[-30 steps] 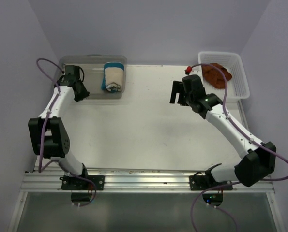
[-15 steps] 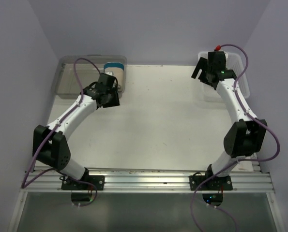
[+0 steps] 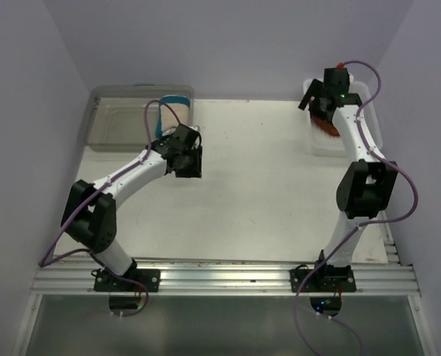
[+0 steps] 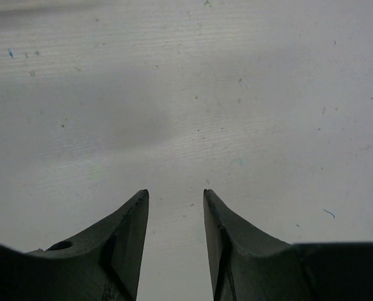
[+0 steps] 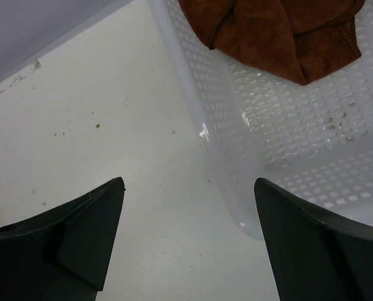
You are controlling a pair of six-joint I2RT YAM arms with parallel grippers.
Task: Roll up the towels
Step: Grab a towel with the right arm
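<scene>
A cream towel with blue edges (image 3: 177,113) lies rolled at the right end of the clear bin (image 3: 120,127). My left gripper (image 3: 188,162) (image 4: 175,192) hovers over bare table just in front of that bin, open by a narrow gap with nothing between its fingers. The rust-brown towel (image 5: 280,31) (image 3: 328,126) lies crumpled in the white mesh basket (image 5: 286,125) (image 3: 320,147). Above the basket's left wall my right gripper (image 3: 318,104) (image 5: 189,182) stands wide open, short of the brown towel and not touching it.
The bin sits at the table's back left corner and the basket at the back right. Purple cables loop off both arms. Violet walls close in on the left, back and right. The arm bases stand on the rail at the near edge.
My left gripper left the bin and moved right and nearer over the table, its jaws widening a little. The right arm swung from mid-table back to the basket's left edge.
</scene>
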